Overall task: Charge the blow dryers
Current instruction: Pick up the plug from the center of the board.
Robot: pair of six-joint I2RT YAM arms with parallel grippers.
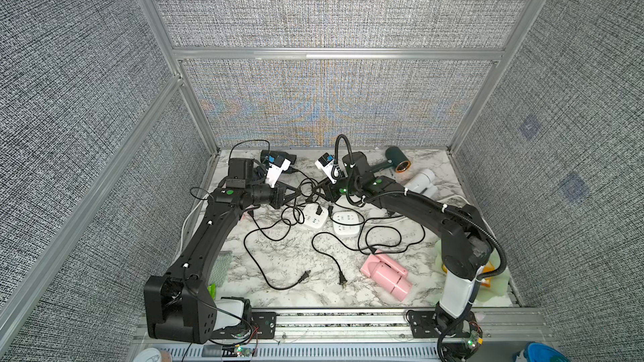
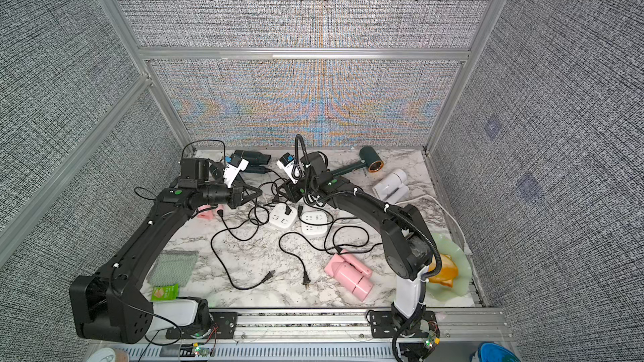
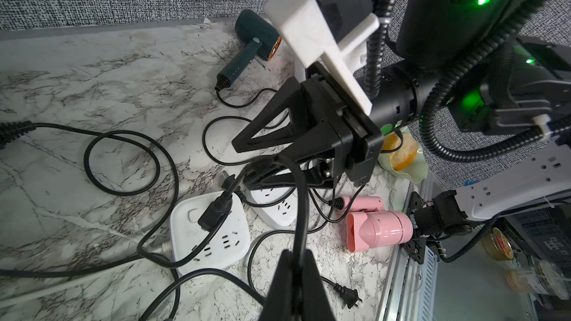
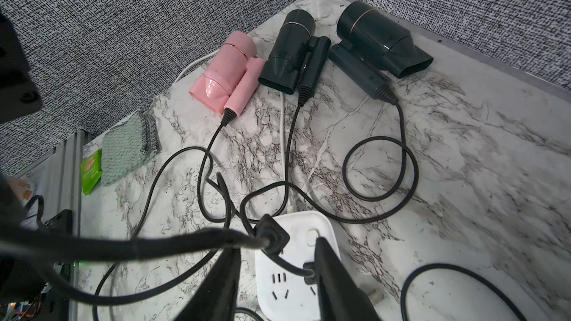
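Both arms hover over a socket block (image 4: 298, 225): left pincer (image 3: 293, 254) pinches a cord (image 3: 301, 205), right pincer (image 4: 278, 243) spread around a plug (image 4: 272, 236).

A robot lab test cell: grey textured fabric panels (image 1: 331, 5) in silver aluminium framing (image 1: 334, 53) enclose a white marble-patterned table (image 1: 313, 296).

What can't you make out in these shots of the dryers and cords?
Far pink blow dryer: mostly under the left arm in both top views.
Cord pinched in the left gripper: which dryer it belongs to is lost in the tangle.
White blow dryer: its cord, behind the right arm in both top views.
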